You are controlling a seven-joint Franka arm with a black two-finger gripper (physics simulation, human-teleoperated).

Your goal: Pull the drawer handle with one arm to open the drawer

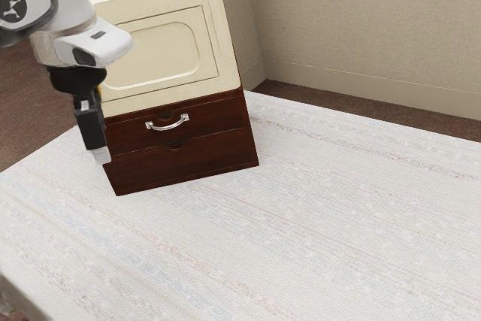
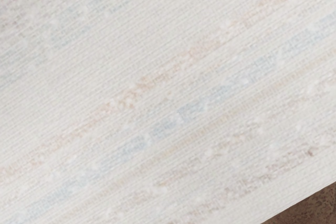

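Handle (image 1: 167, 124) is seen to the exterior view's right of gripper (image 1: 101, 155), long axis across upper drawer (image 1: 214, 120); gripper spread or closed: cannot be told.

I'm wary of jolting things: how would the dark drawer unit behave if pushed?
The drawer unit looks stiff, and its flat sides suggest sliding, not rolling. With the cream box above, a high push might tip it.
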